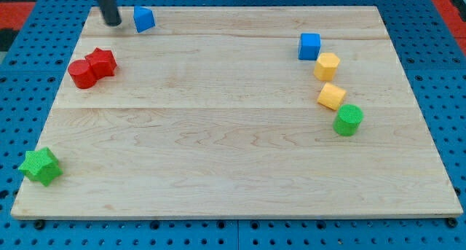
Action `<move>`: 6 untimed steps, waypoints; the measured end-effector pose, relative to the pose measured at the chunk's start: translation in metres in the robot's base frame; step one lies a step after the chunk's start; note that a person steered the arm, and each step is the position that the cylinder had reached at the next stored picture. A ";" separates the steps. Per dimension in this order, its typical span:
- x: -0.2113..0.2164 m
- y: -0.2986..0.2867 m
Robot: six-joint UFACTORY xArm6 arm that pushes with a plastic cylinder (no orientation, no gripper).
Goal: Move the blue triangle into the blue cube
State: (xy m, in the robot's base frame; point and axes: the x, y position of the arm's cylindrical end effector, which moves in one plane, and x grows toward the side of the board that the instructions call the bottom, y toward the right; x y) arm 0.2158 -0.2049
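My tip (pixel 111 21) rests just left of the blue triangle (pixel 144 19), apart from it; the blue cube (pixel 309 46) sits well to the triangle's right. There is no claw, only this rod.

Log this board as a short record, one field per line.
tip: my tip, at the view's top left, just left of the blue triangle, small gap
blue triangle block: top edge of the wooden board
blue cube block: upper right
two red blocks: touching, left
two yellow blocks: below the cube
green blocks: cylinder right; star bottom left
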 end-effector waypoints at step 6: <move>0.085 0.253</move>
